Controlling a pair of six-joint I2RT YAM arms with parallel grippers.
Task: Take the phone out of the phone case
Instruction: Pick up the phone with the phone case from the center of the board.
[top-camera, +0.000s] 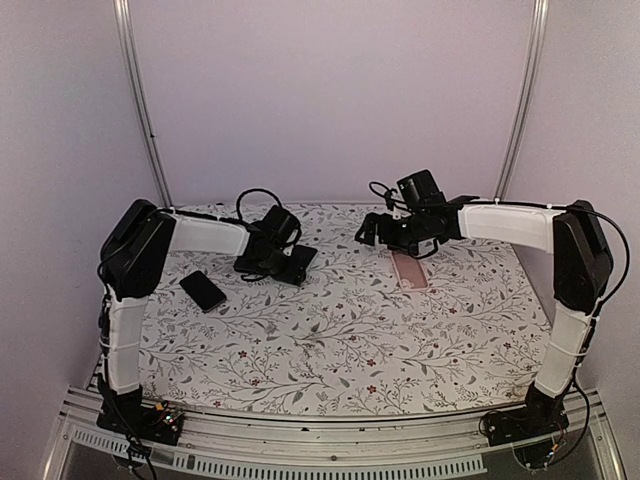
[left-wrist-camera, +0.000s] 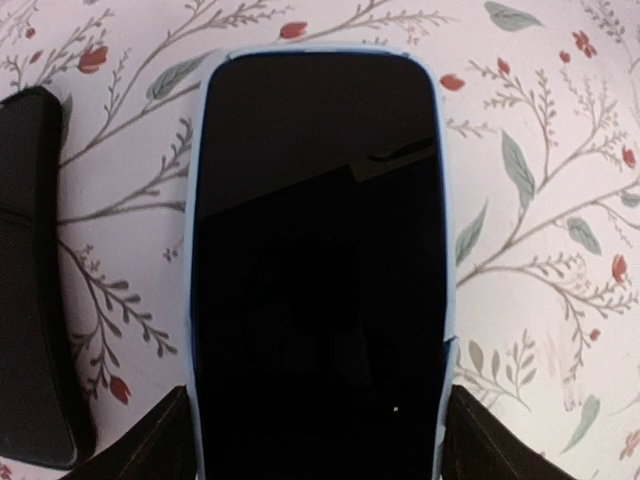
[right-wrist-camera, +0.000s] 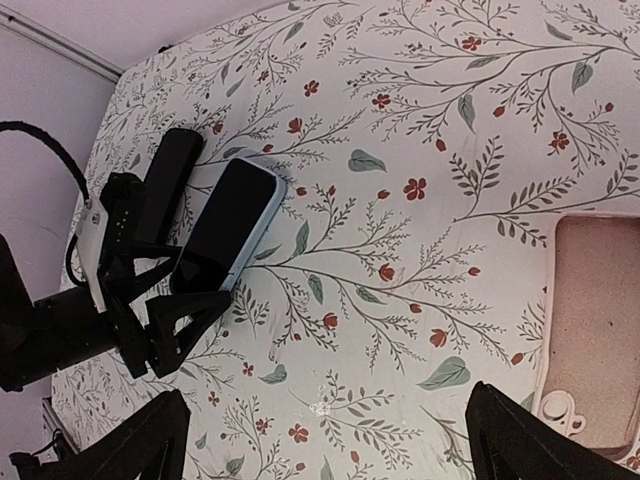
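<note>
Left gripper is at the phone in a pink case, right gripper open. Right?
No. The case around that phone is light blue, not pink; the left wrist view shows it. The left gripper is at it, and the right gripper is open.

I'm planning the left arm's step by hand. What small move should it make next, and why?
Probably keep the left gripper closed on the light blue case. Its fingers flank the case's near end, with the phone face up inside, and they already hold it. The right gripper hangs open, well away from it, so keeping hold of the case seems sensible.
</note>
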